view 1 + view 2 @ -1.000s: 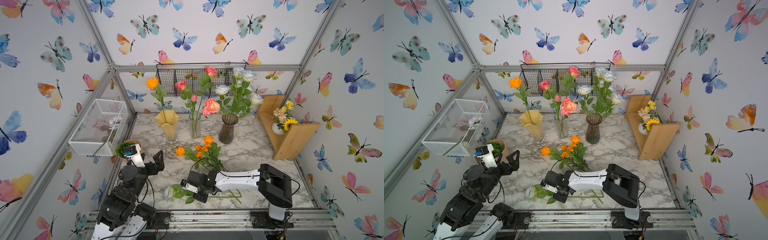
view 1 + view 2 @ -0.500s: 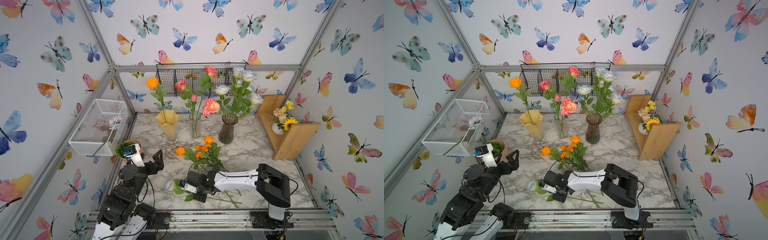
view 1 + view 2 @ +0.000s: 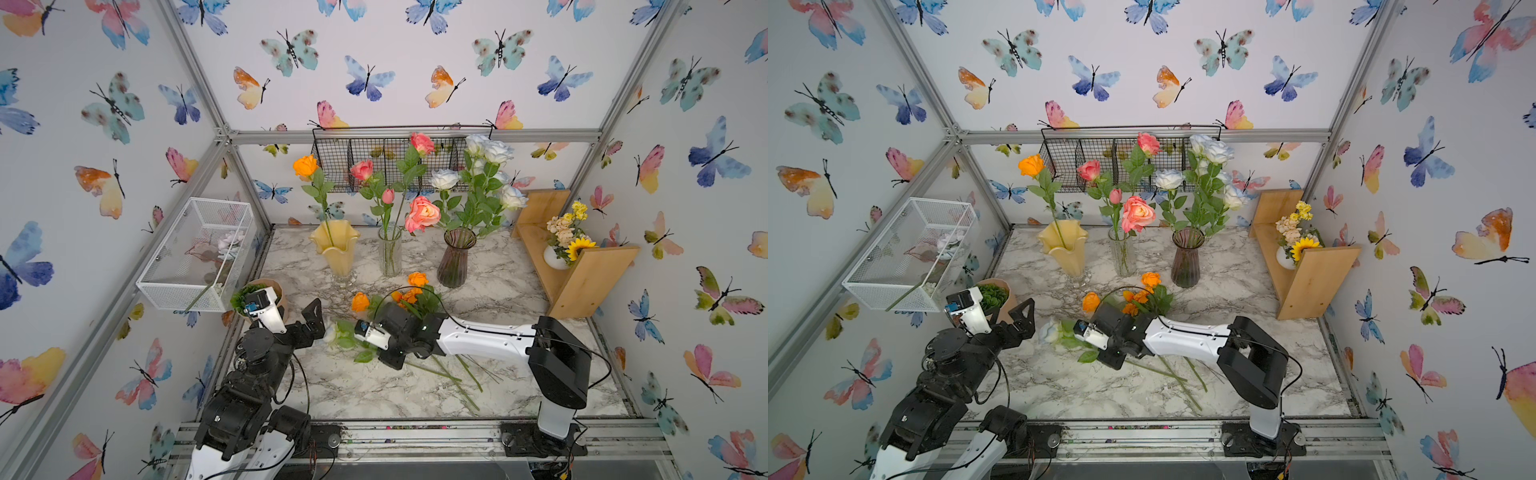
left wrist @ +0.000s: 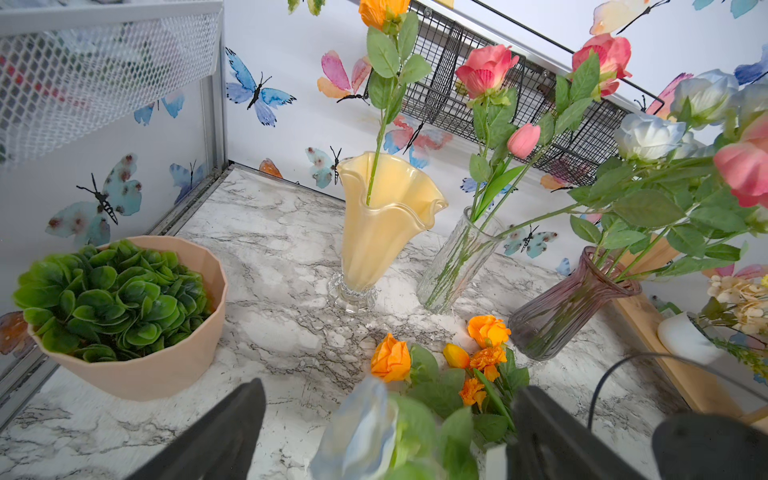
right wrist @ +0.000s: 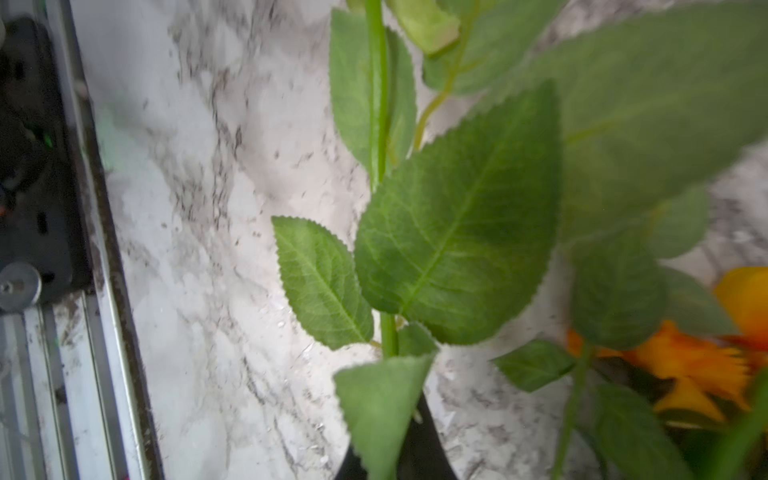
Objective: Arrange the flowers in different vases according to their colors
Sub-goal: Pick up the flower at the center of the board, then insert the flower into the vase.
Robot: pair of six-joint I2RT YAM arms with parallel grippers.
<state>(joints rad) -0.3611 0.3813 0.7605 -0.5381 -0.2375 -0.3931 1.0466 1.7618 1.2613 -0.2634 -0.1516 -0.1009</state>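
White rose (image 3: 331,332) has shifted leftward — stem pinched in right jaws.

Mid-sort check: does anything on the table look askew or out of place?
The large pink rose leans far out of the clear ribbed cylinder vase, its bloom tipped toward the smoky purple ribbed vase. Loose orange blooms lie on the marble table. The right gripper is shut on a white rose stem.

No readable text, label or number anywhere.
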